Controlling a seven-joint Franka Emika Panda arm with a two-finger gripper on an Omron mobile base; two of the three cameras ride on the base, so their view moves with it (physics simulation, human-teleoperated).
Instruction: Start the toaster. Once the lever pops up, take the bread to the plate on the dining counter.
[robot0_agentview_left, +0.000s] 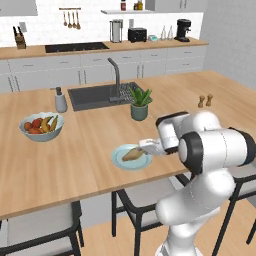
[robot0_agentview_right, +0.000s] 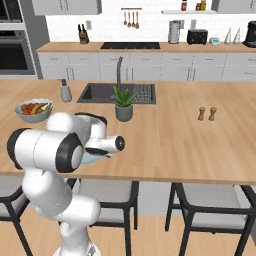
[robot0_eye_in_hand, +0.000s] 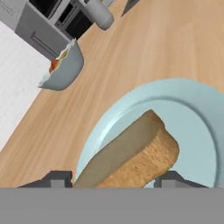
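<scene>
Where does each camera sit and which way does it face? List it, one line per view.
Left base view: behind the arm's left, looking forward over the dining counter; arm at lower right, claw at the plate.
Right base view: behind the arm's right, same counter; arm at lower left.
Hand view: on the hand, looking down on the bread; dark fingertips at bottom.
Shared: both base views show the fruit bowl and plant.

Matt light wood dining counter, smooth glazed plate, rough-crusted bread
</scene>
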